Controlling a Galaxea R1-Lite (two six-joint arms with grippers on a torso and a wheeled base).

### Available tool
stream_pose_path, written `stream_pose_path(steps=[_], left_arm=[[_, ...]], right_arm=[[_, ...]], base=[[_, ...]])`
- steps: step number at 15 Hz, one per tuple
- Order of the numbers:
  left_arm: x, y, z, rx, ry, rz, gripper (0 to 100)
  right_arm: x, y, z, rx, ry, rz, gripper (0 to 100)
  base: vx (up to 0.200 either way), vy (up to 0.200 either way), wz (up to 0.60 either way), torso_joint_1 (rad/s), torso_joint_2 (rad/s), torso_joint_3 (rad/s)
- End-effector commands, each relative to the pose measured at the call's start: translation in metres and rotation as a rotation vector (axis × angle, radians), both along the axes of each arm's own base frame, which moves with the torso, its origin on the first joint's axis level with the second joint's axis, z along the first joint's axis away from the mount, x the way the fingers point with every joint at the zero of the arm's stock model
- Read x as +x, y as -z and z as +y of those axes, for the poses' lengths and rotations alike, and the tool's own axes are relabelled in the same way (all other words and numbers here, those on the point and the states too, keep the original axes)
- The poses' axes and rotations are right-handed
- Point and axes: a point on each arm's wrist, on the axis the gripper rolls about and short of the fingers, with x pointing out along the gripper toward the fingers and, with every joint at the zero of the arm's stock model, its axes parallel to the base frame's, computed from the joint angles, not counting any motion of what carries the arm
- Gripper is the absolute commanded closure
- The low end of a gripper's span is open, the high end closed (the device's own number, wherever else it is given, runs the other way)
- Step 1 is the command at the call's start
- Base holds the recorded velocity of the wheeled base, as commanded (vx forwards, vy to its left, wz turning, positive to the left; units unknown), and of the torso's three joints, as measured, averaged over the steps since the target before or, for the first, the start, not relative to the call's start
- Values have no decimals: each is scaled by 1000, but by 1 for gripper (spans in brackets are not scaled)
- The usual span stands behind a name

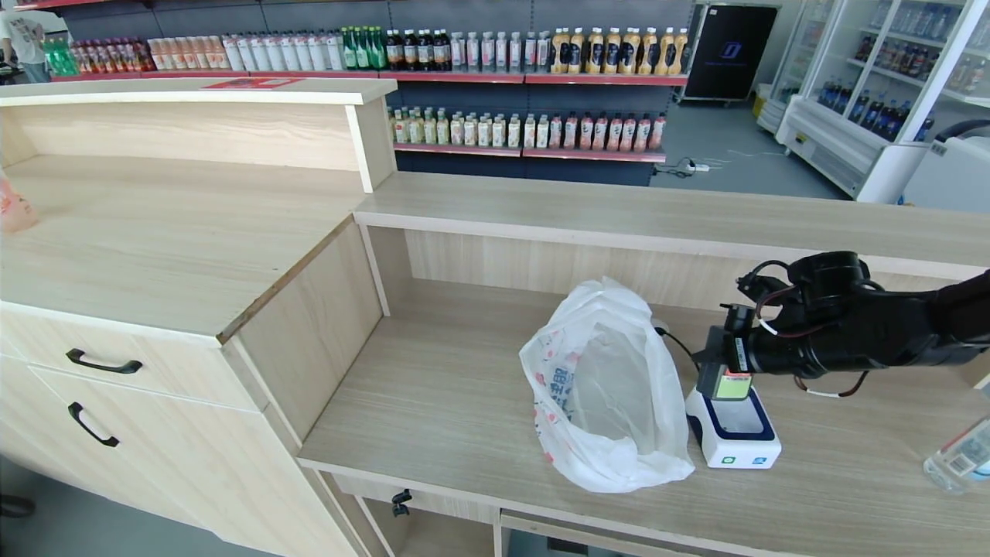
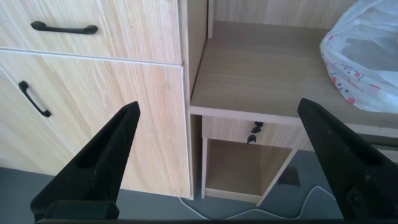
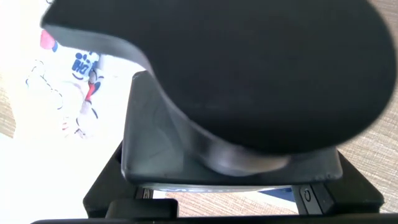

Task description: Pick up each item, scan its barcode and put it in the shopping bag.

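Right pincer point(image 1: 723, 370) clamped on small green item point(image 1: 732, 384) just above scanner point(image 1: 739, 441); shopping bag point(image 1: 603, 387) just beside, leftward; left pincer point(image 2: 214, 112) agape, empty, farther off.

The green-labelled item point(image 1: 733, 385) held in the right gripper point(image 1: 725, 374) is largely covered by it, and its kind cannot be told. The scanner point(image 1: 736, 442) just below the gripper is partly hidden. Farther to the gripper's right, a clear bottle point(image 1: 959, 460) is cut off by the picture's edge.
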Motion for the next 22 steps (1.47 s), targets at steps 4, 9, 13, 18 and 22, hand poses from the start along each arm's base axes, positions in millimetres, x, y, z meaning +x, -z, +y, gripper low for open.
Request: stream_pose_path(steps=[4, 9, 13, 18, 22], left_arm=[[0, 0, 0, 2, 1, 1, 0], [0, 0, 0, 0, -1, 0, 0], [0, 0, 0, 0, 1, 0, 0], [0, 0, 0, 0, 1, 2, 0], [0, 0, 0, 0, -1, 0, 0]], right_arm=[[-3, 9, 2, -18, -24, 22, 100], [0, 9, 3, -18, -27, -21, 100], [0, 9, 4, -20, -31, -21, 100], [-3, 3, 3, -19, -28, -60, 100], [-39, -60, 2, -100, -70, -403, 100]], base=[[0, 0, 0, 0, 0, 0], [0, 0, 0, 0, 0, 0], [0, 0, 0, 0, 0, 0], [0, 0, 0, 0, 0, 0], [0, 0, 0, 0, 0, 0]])
